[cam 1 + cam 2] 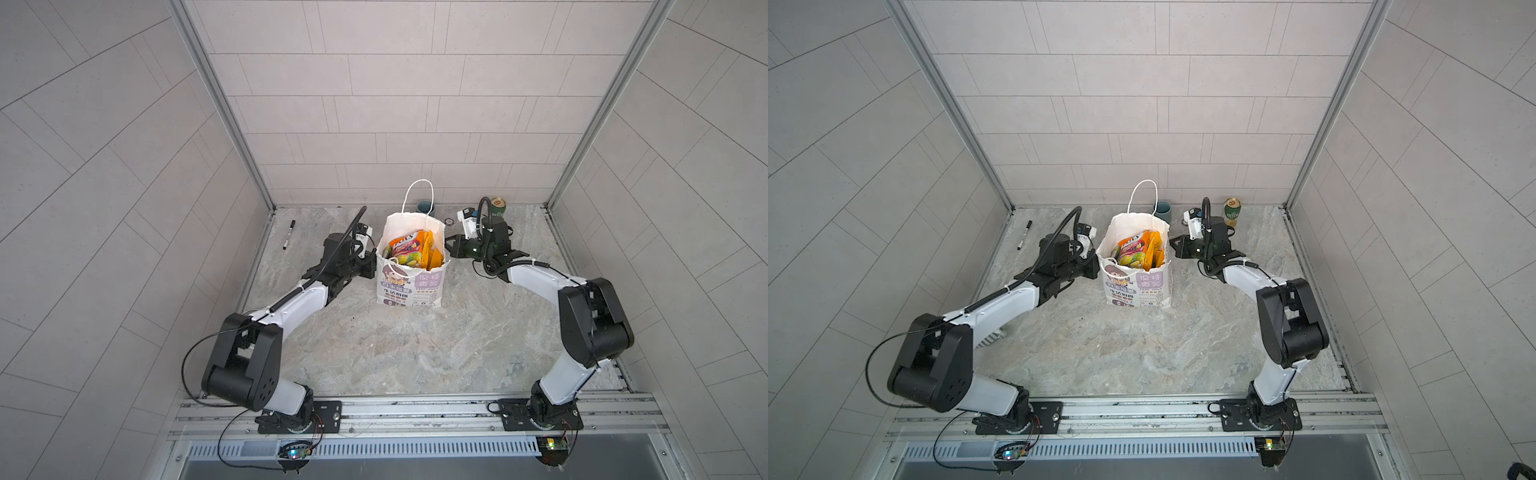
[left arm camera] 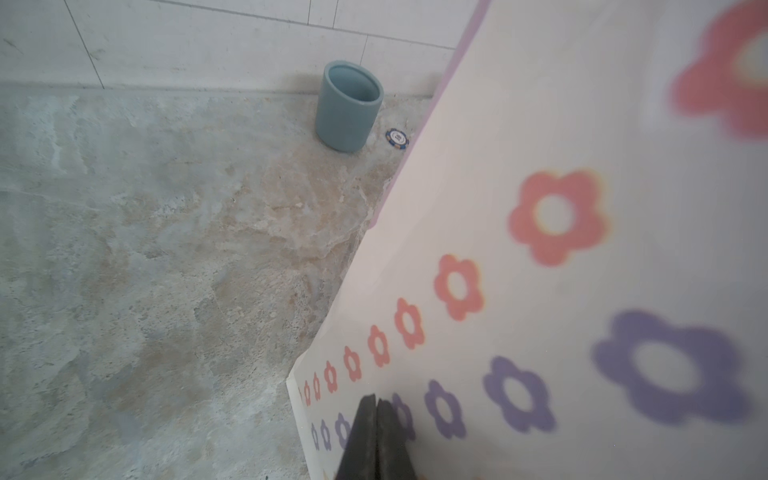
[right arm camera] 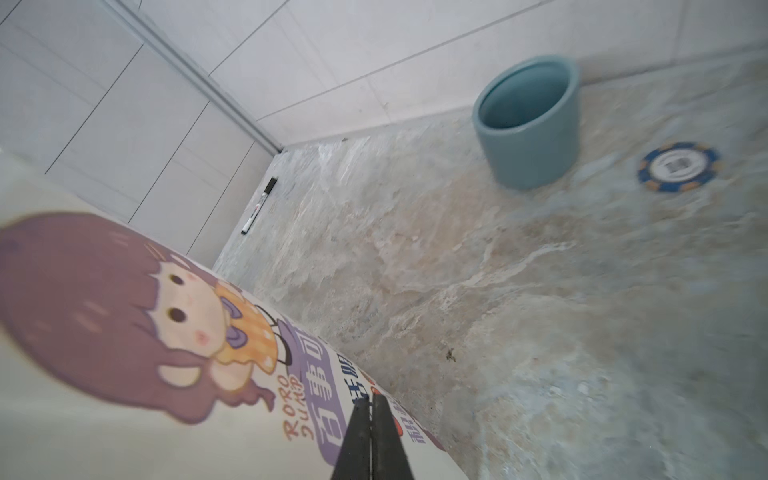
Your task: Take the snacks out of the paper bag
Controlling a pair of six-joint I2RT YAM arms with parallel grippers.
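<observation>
Left jaws are seen together beside the flower-printed side of the paper bag; right jaws are also together, at its other side. Glossy, crinkly snacks are packed upright inside the stiff white bag, mid-bench toward the rear edge. None is seen outside the bag, so all are judged left to remove.

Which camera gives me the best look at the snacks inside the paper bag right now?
The top views. Both look down into the open paper bag, where the snacks stand packed upright. Both wrist views sit beside the bag and show only its printed outer walls; no snacks appear there.
</observation>
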